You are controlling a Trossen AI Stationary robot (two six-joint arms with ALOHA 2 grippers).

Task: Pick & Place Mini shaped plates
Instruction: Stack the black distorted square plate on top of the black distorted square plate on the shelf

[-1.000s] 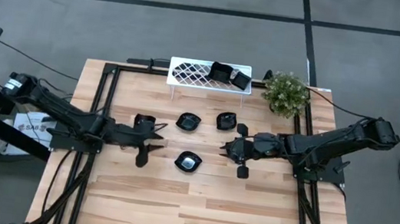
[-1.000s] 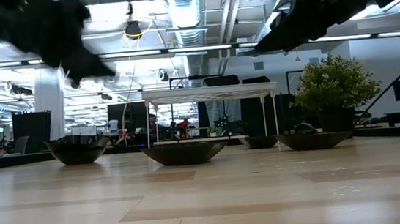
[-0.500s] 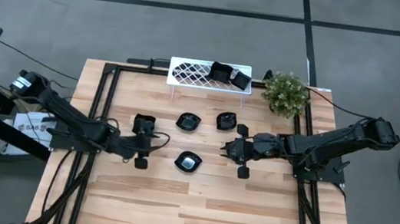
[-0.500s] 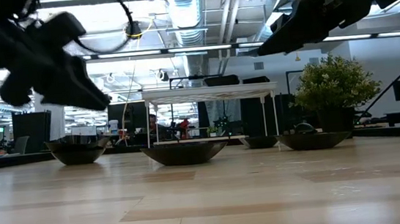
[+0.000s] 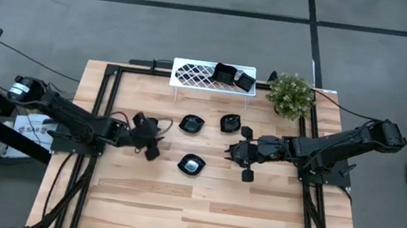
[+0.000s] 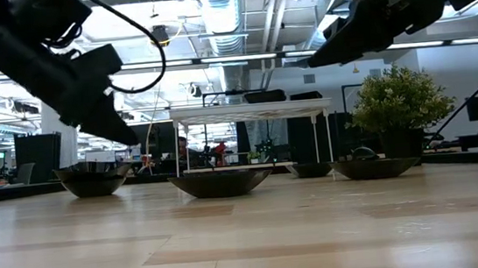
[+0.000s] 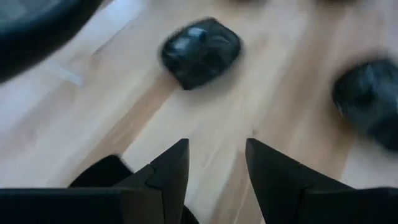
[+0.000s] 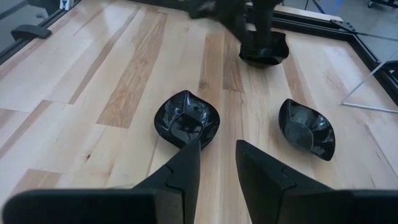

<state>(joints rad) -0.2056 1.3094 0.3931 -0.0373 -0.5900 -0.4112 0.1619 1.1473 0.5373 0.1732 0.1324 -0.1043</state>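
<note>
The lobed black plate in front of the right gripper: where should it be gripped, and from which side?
Probably at the raised rim of the lobed plate, on the edge nearest the right gripper, coming from above with one finger inside and one outside. The dish lies flat and shallow, so only its upturned rim offers a hold.

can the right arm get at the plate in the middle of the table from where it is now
Probably yes. The right claw hangs open and empty beside the middle plate, with only bare table between them. In the right wrist view that plate lies just beyond the fingertips, and the left claw is off on its far side.
</note>
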